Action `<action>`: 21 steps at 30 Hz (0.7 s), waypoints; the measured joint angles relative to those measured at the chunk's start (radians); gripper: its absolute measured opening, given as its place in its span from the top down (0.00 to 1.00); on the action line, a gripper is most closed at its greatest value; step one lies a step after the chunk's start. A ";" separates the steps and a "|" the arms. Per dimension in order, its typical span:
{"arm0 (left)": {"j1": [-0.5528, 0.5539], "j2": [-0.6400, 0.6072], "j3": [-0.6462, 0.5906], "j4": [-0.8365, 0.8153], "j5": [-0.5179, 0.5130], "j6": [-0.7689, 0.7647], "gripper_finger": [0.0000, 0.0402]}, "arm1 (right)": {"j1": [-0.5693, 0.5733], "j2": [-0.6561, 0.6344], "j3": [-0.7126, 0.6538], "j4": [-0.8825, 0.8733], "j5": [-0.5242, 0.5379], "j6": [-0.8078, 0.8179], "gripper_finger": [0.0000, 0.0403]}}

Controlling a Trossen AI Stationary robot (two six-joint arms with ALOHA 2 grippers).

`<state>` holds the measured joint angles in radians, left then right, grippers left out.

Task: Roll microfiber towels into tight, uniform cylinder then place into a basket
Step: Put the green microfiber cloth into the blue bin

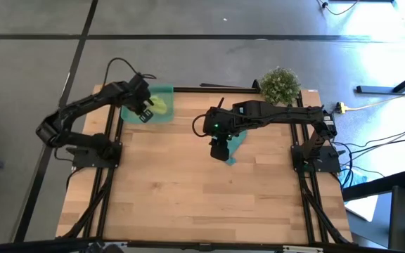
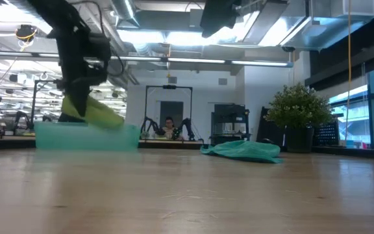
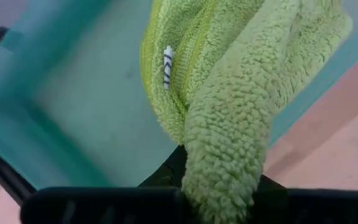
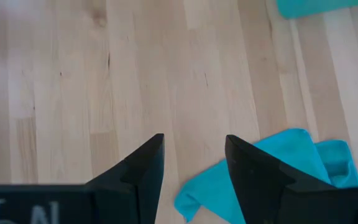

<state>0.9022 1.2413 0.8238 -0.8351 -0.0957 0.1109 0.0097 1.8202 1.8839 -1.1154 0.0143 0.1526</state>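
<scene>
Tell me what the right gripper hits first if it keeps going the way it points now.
Probably bare table. The open right gripper points down at the wood, with the crumpled teal towel just beside one finger, so that finger might graze the cloth's edge; depth is unclear.

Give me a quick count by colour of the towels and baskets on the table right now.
Lime-green towel: 1, held by the left gripper over the basket.
Teal towel: 1, crumpled on the table by the open right gripper.
Teal-green basket: 1.
Total: 3.
</scene>
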 joint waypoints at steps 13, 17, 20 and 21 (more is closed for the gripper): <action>0.001 0.173 0.000 0.037 -0.012 0.273 0.95 | 0.000 0.000 0.000 -0.001 0.000 0.000 0.57; 0.001 0.194 0.000 0.036 -0.018 0.300 0.93 | -0.002 0.000 0.000 -0.001 0.000 0.001 0.57; 0.001 0.209 0.000 0.036 -0.019 0.301 0.91 | -0.007 0.000 0.000 0.000 0.001 0.001 0.57; 0.001 0.214 0.000 0.036 -0.019 0.302 0.90 | -0.009 0.000 0.000 0.002 0.001 0.002 0.57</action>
<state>0.9031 1.4549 0.8242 -0.7988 -0.1143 0.4126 0.0006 1.8202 1.8839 -1.1138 0.0153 0.1541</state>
